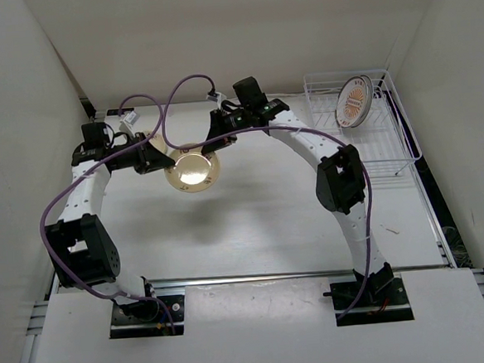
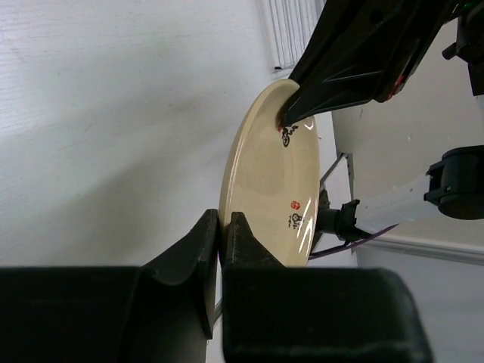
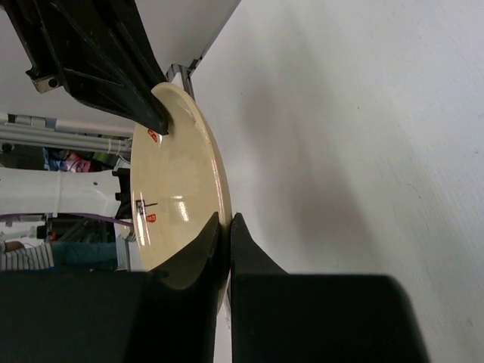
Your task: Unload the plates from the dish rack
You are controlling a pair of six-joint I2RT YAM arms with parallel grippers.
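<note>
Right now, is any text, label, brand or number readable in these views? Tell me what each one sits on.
Nothing reads clearly in any view.
cream plate: small black marks and red stamps on its face, too small and blurred to read.
patterned plate in the dish rack: orange-red pattern only, no legible writing.

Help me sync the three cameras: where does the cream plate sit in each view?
Top external: cream plate left of centre, face up.
Left wrist: centre, edge-on, near rim in the left end effector.
Right wrist: left of centre, edge-on, near rim in the right end effector.
Shared landmark: the two end effectors pinching opposite rims of the plate.
</note>
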